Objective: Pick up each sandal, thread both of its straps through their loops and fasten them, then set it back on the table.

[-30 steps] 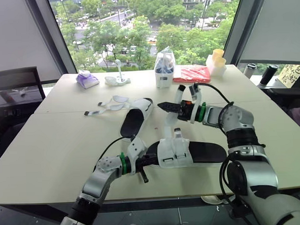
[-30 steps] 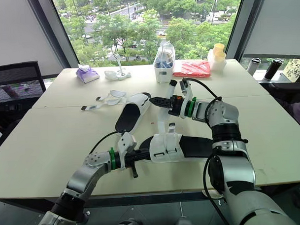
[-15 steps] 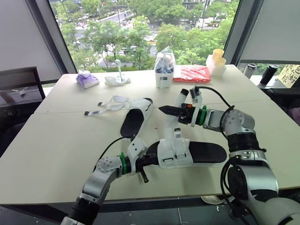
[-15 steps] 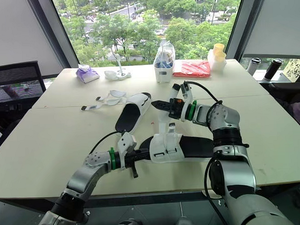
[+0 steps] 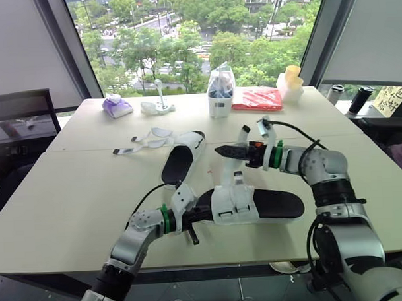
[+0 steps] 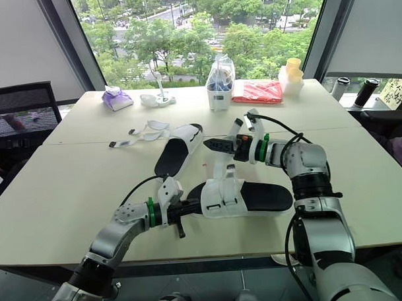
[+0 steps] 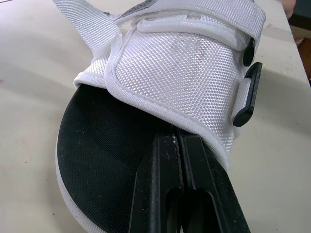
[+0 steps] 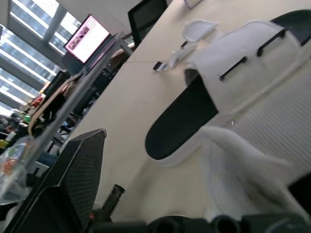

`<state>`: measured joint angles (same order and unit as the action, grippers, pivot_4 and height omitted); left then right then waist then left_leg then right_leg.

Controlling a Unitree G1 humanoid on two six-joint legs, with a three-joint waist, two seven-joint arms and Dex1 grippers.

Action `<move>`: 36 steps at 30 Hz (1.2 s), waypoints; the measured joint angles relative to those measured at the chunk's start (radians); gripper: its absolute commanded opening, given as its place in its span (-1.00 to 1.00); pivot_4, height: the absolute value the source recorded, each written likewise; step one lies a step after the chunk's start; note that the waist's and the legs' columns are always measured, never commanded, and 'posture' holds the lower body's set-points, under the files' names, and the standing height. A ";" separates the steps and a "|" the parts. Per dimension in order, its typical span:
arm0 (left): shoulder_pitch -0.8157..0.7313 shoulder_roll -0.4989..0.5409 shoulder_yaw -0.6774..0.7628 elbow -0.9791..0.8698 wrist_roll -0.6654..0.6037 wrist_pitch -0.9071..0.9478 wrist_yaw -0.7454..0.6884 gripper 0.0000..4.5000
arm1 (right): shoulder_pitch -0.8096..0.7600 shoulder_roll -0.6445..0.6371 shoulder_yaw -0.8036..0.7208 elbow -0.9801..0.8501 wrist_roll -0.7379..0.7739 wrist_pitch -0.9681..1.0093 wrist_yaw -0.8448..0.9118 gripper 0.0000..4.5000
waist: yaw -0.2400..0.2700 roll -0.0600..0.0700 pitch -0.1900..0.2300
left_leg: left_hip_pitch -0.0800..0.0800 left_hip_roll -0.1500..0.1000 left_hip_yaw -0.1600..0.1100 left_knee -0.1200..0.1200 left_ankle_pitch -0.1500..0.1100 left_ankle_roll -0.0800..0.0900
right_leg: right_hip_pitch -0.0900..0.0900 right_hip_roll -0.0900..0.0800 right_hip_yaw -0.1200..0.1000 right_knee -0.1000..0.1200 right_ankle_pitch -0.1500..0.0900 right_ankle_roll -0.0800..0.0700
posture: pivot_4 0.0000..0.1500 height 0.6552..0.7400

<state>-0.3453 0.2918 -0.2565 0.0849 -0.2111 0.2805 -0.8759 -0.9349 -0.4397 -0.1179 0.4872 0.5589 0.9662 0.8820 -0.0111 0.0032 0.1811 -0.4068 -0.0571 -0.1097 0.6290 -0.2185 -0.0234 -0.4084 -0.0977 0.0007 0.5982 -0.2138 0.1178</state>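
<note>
One sandal (image 5: 259,205) lies close to the front edge of the tabletop (image 5: 70,195), about at the middle of that edge. The left gripper (image 7: 177,141) is pressed together on the end of the black sole, just under the white upper. One strap (image 5: 226,164) of this sandal stands up, and the right gripper (image 5: 222,150) hangs just below its tip, pointing to the left. It is spread open. The other sandal (image 5: 181,158) lies nearer the centre of the tabletop.

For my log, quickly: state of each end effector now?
Left end effector: closed on near sandal toe.
Right end effector: open, at its strap.
</note>
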 measured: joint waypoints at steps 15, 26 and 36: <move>0.003 -0.013 0.002 0.002 -0.003 0.001 0.003 -1.00 | -0.152 0.113 -0.130 0.294 -0.014 -0.060 -0.183 0.98 | 0.004 0.000 0.000 | 0.000 0.000 -0.002 0.000 0.000 0.000 | 0.000 0.000 0.000 -0.001 0.002 -0.004 | 1.00 1.00; 0.015 -0.015 0.008 -0.007 -0.003 0.001 0.014 -1.00 | -0.184 0.010 0.117 0.262 -0.145 0.097 -0.038 0.98 | 0.000 0.001 0.000 | -0.001 0.000 -0.001 0.000 0.000 0.000 | 0.000 0.000 0.000 -0.001 0.002 -0.003 | 1.00 1.00; 0.013 -0.022 0.009 0.001 -0.003 -0.004 0.017 -1.00 | -0.327 0.119 0.051 0.557 -0.154 0.079 -0.049 0.98 | 0.001 0.001 0.000 | 0.000 -0.001 -0.002 0.000 0.000 0.000 | 0.000 0.000 0.000 0.000 0.002 -0.004 | 1.00 1.00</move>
<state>-0.3328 0.2700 -0.2475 0.0856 -0.2141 0.2768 -0.8586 -1.2624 -0.3211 -0.0670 1.0438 0.4049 1.0455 0.8325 -0.0106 0.0038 0.1810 -0.4072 -0.0585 -0.1114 0.6285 -0.2185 -0.0234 -0.4088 -0.0977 0.0003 0.5980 -0.2114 0.1141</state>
